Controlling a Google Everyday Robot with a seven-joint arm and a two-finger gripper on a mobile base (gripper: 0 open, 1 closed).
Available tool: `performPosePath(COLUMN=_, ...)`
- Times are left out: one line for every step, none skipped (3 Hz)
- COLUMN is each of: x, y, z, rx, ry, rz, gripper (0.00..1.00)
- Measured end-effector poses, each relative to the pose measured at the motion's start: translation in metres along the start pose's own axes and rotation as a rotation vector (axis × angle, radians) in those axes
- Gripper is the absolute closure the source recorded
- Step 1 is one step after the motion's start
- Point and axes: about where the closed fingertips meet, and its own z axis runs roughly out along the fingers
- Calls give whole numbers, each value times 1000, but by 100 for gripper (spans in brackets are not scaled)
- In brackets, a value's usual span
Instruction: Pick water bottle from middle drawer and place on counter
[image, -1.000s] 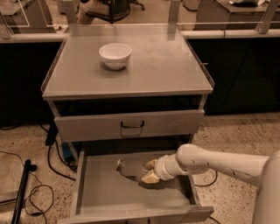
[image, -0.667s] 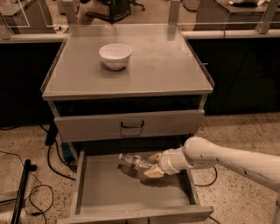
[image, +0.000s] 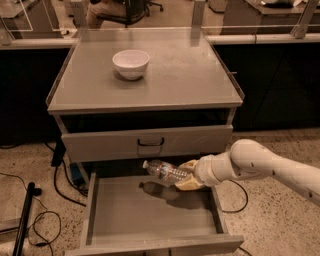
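The water bottle (image: 165, 172), clear plastic with a white cap pointing left, is held lying sideways in the air above the floor of the open middle drawer (image: 150, 212). My gripper (image: 187, 176) is shut on the bottle's right end, reaching in from the right on a white arm. The bottle's shadow falls on the drawer floor below it. The counter (image: 190, 70) is the flat grey cabinet top behind and above the gripper.
A white round bowl (image: 131, 63) stands on the counter's left rear part. A closed drawer front with a dark loop handle (image: 150, 143) sits just behind the bottle. Cables and a black stand (image: 25, 215) lie on the floor at left.
The gripper has lifted the bottle off the drawer floor and raised it, level with the upper edge of the drawer; the arm has risen with it.
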Motion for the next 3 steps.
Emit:
performPosePath(x=-36, y=-16, z=-58, rx=20, ry=8, rz=-69, gripper=100)
performPosePath(x=-68, y=-24, z=-87, rx=-3, ry=32, rz=-126, gripper=100)
performPosePath(x=-103, y=-43, z=-120, rx=-11, ry=74, rz=-160, gripper=100)
